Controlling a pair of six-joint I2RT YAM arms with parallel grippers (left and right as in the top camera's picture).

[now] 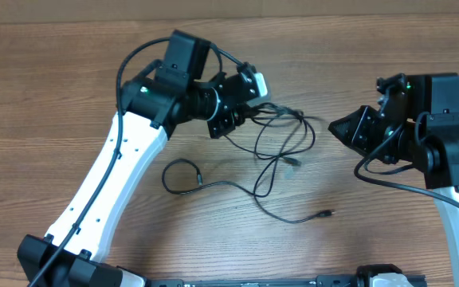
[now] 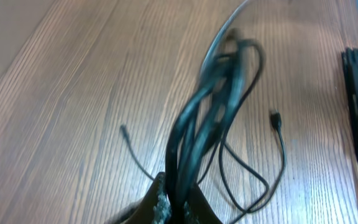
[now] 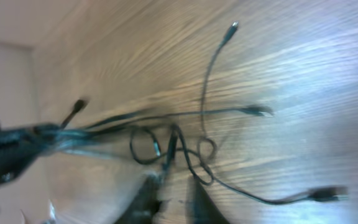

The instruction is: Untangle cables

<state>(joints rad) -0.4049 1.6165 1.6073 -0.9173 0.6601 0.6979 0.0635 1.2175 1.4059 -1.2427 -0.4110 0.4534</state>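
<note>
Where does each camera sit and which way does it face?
Overhead: above the table, facing down; left arm, right arm flank the cables.
Left wrist: on the left arm, facing along the left pincer, shut on the cables.
Right wrist: on the right arm, facing low across the table; open right pincer below.
All share the cables.

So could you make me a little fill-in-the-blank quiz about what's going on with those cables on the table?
1. The bundle of cables is clamped in the robot's ___ gripper.
2. All the cables are ___ in colour.
3. A loose plug tip rests on the bare ___ table.

Missing words: left; black; wooden.
</note>
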